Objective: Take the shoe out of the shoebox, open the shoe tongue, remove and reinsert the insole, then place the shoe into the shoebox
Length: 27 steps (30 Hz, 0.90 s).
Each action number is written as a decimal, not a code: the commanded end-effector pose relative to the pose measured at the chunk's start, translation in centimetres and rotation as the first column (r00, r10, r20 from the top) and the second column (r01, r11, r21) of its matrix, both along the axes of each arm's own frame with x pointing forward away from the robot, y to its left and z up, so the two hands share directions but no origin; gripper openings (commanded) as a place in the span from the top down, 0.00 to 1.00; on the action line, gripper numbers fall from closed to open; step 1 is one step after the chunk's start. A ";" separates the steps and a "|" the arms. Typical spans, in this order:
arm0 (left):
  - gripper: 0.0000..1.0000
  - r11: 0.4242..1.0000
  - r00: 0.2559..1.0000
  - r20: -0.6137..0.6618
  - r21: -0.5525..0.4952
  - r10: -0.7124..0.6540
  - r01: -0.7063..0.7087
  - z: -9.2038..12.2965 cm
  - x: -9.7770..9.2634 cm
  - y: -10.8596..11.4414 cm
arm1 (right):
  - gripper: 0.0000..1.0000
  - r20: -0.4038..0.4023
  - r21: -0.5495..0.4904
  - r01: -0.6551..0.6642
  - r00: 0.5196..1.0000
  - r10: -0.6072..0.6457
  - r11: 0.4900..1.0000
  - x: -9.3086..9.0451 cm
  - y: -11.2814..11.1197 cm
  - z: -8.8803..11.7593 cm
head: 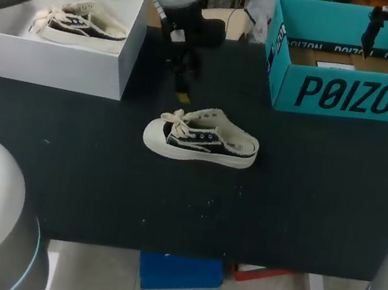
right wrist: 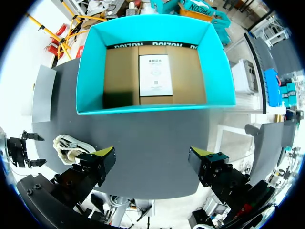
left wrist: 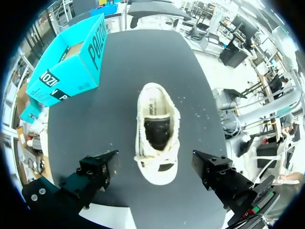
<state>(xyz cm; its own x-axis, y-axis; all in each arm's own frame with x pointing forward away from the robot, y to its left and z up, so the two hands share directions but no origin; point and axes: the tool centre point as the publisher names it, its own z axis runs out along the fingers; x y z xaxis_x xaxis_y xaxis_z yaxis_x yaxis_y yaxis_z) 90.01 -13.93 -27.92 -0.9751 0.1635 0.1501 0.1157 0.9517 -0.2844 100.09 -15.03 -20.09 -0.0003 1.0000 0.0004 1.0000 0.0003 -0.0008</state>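
Closest to the left wrist camera is the left gripper (left wrist: 153,157), fingers spread wide and holding nothing, hanging above the toe end of the shoe (left wrist: 156,129) without touching it; the shoe stands on its sole in the middle of the table (head: 302,208), outside any box, probably so that both arms can reach its tongue and insole; the right gripper (right wrist: 151,153), also wide apart and empty, points down above the empty teal shoebox (right wrist: 147,109); a white box (head: 51,62) holds a second shoe (head: 80,22).
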 end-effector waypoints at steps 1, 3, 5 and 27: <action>0.00 0.983 0.983 0.160 -0.174 0.087 -0.059 0.1 -2.9 3.3 | 0.00 0.000 0.000 0.000 1.000 0.000 1.000 0.0 0.0 0.0; 0.00 0.982 0.982 0.164 -0.178 0.095 -0.065 0.1 -3.2 3.8 | 0.00 0.000 0.000 0.000 1.000 0.000 1.000 0.0 0.0 0.0; 0.00 0.982 0.982 0.164 -0.178 0.095 -0.065 0.1 -3.2 3.8 | 0.00 0.000 0.000 0.000 1.000 0.000 1.000 0.0 0.0 0.0; 0.00 0.982 0.982 0.164 -0.178 0.095 -0.065 0.1 -3.2 3.8 | 0.00 0.000 0.000 0.000 1.000 0.000 1.000 0.0 0.0 0.0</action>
<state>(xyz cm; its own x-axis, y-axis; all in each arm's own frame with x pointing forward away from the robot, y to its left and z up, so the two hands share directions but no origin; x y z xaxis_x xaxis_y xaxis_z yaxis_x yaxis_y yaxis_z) 86.95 -10.18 -27.71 -0.9948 0.0959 -0.0351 0.1017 0.8994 -0.4251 100.09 -15.03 -20.09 -0.0002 1.0000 0.0004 1.0000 0.0002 -0.0008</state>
